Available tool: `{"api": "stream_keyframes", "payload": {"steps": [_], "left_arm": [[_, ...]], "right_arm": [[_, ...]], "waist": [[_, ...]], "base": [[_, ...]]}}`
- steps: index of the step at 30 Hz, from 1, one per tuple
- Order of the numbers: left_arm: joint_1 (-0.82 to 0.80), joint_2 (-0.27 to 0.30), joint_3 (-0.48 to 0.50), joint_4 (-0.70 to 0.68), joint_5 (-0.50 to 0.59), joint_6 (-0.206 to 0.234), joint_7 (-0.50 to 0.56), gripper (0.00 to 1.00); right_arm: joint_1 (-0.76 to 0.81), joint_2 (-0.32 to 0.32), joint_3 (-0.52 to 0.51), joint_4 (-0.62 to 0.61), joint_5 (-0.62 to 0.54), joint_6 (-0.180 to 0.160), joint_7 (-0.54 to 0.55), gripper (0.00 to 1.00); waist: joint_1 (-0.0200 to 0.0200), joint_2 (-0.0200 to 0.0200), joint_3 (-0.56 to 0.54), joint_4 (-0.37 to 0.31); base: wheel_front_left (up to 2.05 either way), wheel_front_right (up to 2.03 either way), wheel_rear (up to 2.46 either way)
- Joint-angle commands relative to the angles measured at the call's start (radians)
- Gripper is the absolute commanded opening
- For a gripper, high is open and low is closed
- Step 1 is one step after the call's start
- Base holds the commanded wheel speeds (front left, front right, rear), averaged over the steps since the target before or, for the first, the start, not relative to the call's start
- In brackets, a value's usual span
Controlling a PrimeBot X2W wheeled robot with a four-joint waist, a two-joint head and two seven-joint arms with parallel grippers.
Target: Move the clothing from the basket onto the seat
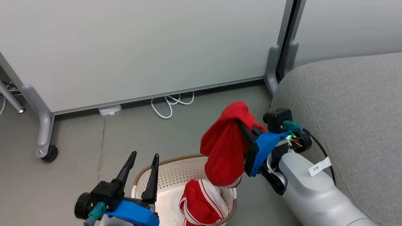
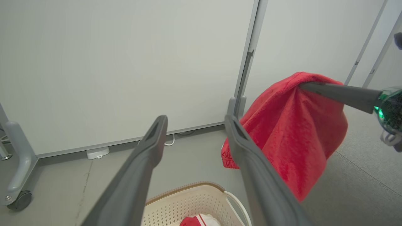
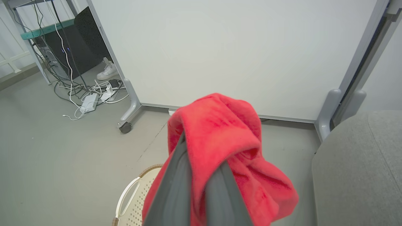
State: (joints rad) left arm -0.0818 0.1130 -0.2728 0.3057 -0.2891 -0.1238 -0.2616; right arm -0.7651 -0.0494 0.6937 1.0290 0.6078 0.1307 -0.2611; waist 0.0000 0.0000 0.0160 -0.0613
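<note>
our left hand, low at the left of the head view, has its two fingers spread wide with nothing between them, hovering by the near left rim of the basket. the basket sits on the floor at the bottom centre, and the striped garment lies bunched inside it, toward its right side. just beyond, mid-frame, our right hand is pinched tight on the plain red garment, which hangs above the basket's far right rim. the seat fills the right of the frame, and no clothing lies on the part we can see.

we judge the task under half done: one garment is lifted out but not delivered, the other not yet picked up. what is left is to carry the plain one rightward onto the seat, release it, then fetch the striped one.

the right hand's fingertips are buried in cloth, so we cannot tell how deep the hold is, nor whether the hanging hem touches the striped garment. the basket's near edge is cut off by the bottom of the frame, and anything under the striped garment is hidden. the seat runs off the right edge. farthest back, past the white panel, cables and a person's shoe sit at the upper left of the right wrist view.
</note>
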Motion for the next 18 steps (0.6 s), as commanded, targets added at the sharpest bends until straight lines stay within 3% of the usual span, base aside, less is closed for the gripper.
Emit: {"api": "stream_keyframes", "payload": {"steps": [1, 10, 18], "left_arm": [[0.010, -0.005, 0.012, -0.007, 0.008, -0.005, -0.005, 1.00], [0.003, -0.014, 0.023, -0.003, 0.026, -0.007, -0.005, 1.00], [-0.009, -0.004, 0.023, -0.005, 0.009, -0.007, -0.005, 1.00]], "right_arm": [[0.018, -0.002, -0.005, -0.007, -0.007, 0.000, -0.006, 0.00], [0.028, -0.002, -0.011, -0.019, -0.024, 0.000, -0.006, 0.00], [0.029, -0.002, -0.010, -0.052, -0.027, 0.000, -0.006, 0.00]], "waist": [[0.0000, 0.0000, 0.000, 0.000], [0.0000, 0.0000, 0.008, -0.022], [0.0000, 0.0000, 0.022, -0.102]], "base": [[0.00, 0.00, 0.00], [0.00, 0.00, 0.00], [0.00, 0.00, 0.00]]}}
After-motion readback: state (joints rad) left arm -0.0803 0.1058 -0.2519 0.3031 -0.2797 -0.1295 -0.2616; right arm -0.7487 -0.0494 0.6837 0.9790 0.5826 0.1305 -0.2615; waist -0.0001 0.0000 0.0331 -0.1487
